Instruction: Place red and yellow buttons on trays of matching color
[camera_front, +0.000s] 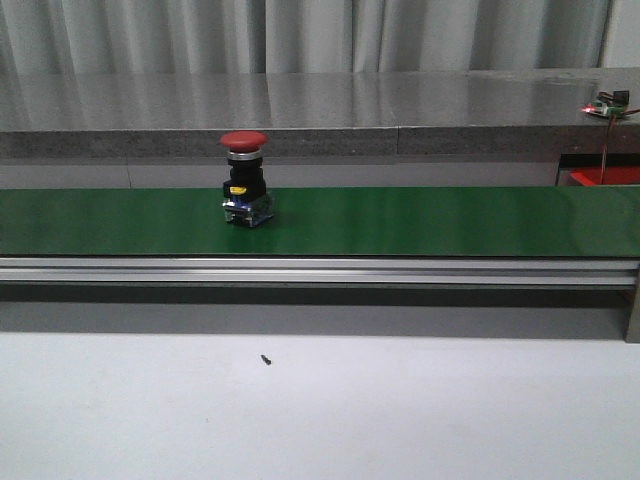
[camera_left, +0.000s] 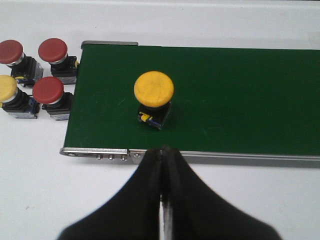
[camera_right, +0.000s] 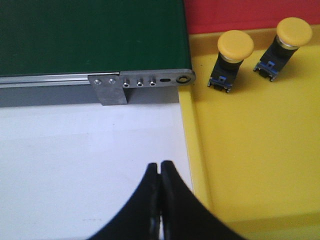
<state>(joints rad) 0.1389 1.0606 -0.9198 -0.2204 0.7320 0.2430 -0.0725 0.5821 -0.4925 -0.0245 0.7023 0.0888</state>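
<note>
A red mushroom-cap push button (camera_front: 244, 180) stands upright on the long green conveyor belt (camera_front: 450, 220). It looks light, rigid and top-heavy, so I'd pinch the boxy black base. Left gripper (camera_left: 162, 155) and right gripper (camera_right: 160, 167) are both closed, empty.

Left end effector (camera_left: 162, 152) and right end effector (camera_right: 159, 167) both closed, empty.

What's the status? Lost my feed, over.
Left gripper and right gripper shut, empty. Red button and yellow button on the belt. Two yellow buttons in yellow tray. Nothing blocking.
</note>
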